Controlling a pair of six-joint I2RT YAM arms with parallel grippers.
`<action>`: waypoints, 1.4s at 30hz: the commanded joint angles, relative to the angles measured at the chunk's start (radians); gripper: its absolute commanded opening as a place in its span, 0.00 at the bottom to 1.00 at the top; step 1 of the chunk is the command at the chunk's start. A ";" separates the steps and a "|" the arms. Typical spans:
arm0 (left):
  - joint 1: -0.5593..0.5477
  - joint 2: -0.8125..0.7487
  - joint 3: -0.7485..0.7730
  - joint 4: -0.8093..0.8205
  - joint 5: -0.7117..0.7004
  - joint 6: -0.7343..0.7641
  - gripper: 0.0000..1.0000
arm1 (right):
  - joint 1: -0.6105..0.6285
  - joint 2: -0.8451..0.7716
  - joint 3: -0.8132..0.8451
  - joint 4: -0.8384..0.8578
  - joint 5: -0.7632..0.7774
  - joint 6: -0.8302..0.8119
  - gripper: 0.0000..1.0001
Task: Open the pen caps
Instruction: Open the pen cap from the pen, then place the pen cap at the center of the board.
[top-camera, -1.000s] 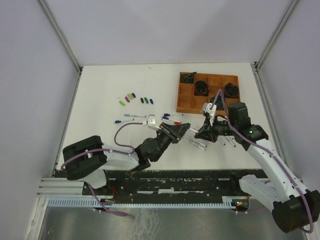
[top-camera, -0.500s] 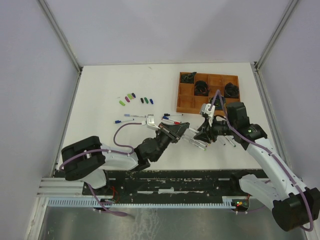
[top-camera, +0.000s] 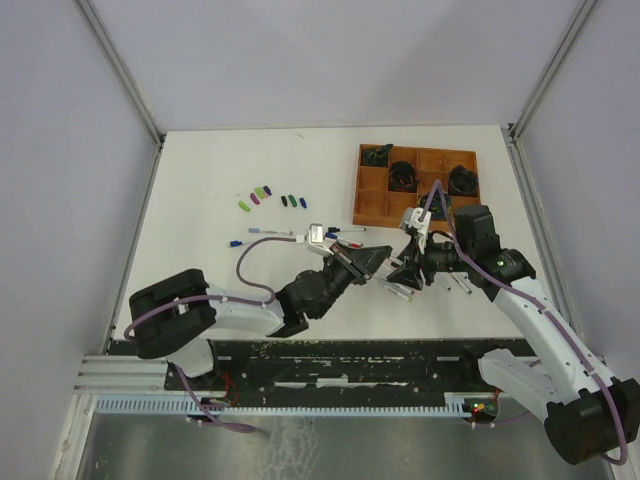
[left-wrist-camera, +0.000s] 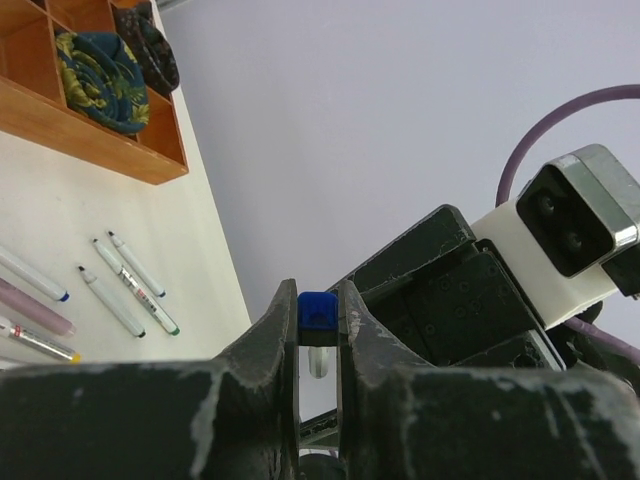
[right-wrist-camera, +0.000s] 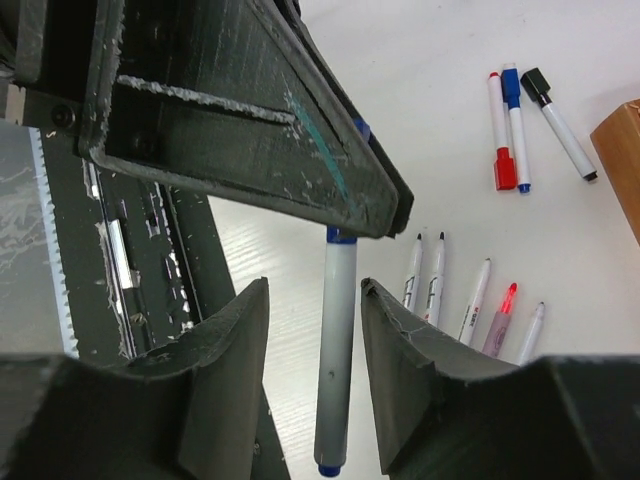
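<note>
My left gripper (left-wrist-camera: 318, 300) is shut on the blue cap (left-wrist-camera: 318, 312) of a pen, seen end-on between its fingertips. That pen's white-grey barrel (right-wrist-camera: 336, 350) sticks out from the left gripper (top-camera: 376, 260) into the gap of my right gripper (right-wrist-camera: 315, 290). The right gripper is open, with a gap on both sides of the barrel. Both grippers meet mid-table, the right gripper (top-camera: 402, 272) just right of the left. Several loose pen caps (top-camera: 266, 196) lie at the back left. Uncapped pens (right-wrist-camera: 430, 280) and capped pens (right-wrist-camera: 508, 130) lie on the table.
A brown compartment tray (top-camera: 372, 205) with dark rolled items stands at the back right, close behind the right arm. More pens (top-camera: 262, 237) lie left of the grippers, and others (top-camera: 460, 282) under the right arm. The tray (left-wrist-camera: 90, 125) also shows in the left wrist view.
My right gripper has opened and let go of the pen barrel. The left arm has shifted a little to the right, its grip closing on the blue cap.
</note>
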 joint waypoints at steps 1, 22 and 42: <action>-0.003 0.024 0.054 -0.010 0.038 0.055 0.03 | 0.003 -0.018 0.007 0.037 -0.001 0.013 0.48; 0.096 -0.072 0.010 0.025 -0.013 0.023 0.03 | 0.003 0.022 0.061 -0.046 0.026 -0.041 0.02; 0.490 -0.397 0.081 -0.545 0.055 0.075 0.03 | -0.032 -0.015 0.086 -0.057 0.108 -0.038 0.02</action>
